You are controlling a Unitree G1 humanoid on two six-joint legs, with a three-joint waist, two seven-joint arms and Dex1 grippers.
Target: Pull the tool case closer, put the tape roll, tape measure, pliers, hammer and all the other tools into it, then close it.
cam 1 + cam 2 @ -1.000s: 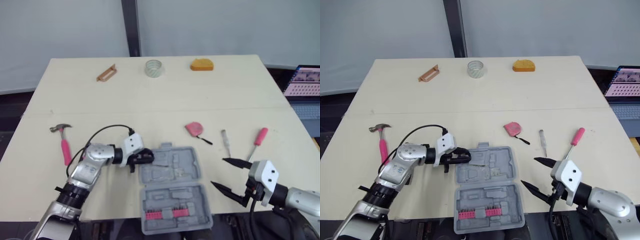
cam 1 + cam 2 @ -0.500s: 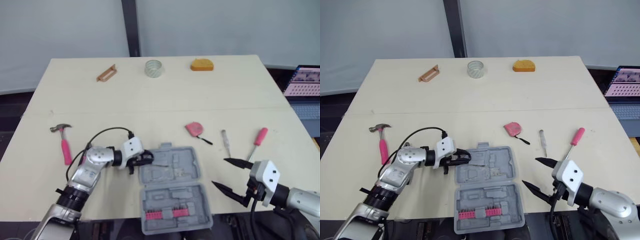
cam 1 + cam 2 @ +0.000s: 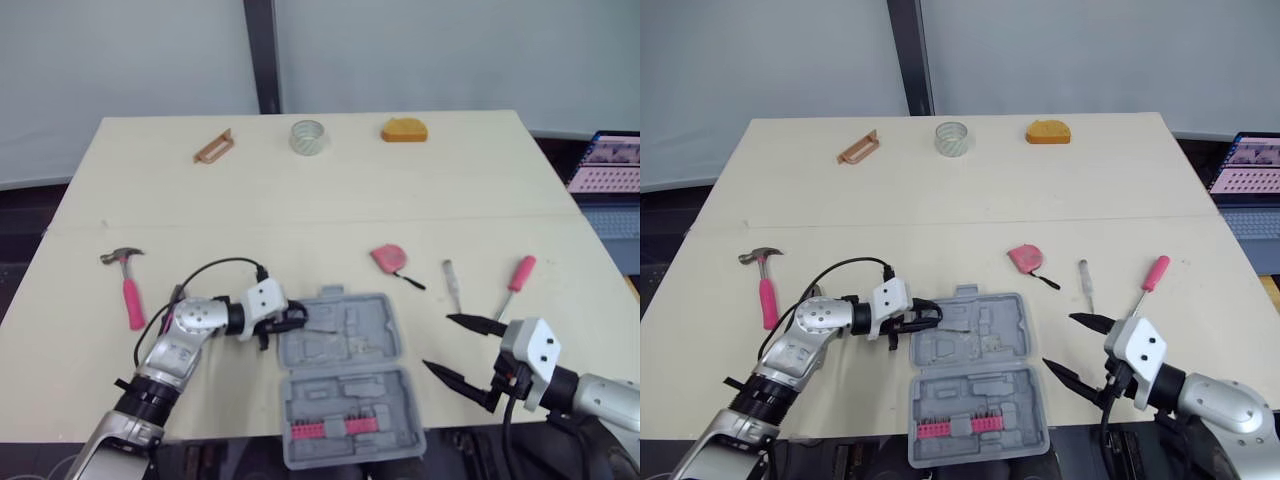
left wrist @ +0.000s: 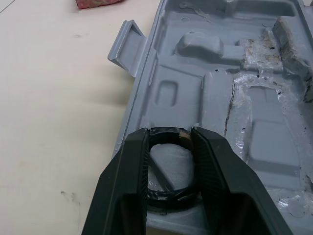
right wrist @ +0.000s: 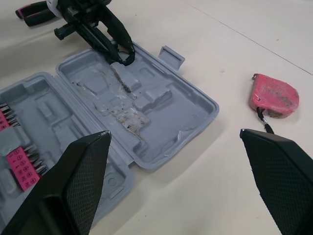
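Jaws of the left gripper (image 3: 298, 319) pinch a black tape roll (image 4: 171, 200), holding it just inside the left rim of the open grey plastic tool case (image 3: 345, 385), over a moulded recess in the lid half. The case lies flat on the pale wooden table (image 3: 330, 200), its front half (a row of pink bits sits there) jutting past the near edge. The right gripper (image 3: 436, 343) hovers near the case's right side, fingers spread wide, with bare table between them. Beyond it lie a pink tape measure (image 3: 388, 258), a small white-handled screwdriver (image 3: 452, 280) and a pink-handled screwdriver (image 3: 518, 278). A pink-handled hammer (image 3: 128, 285) rests well left. The table's middle is open.
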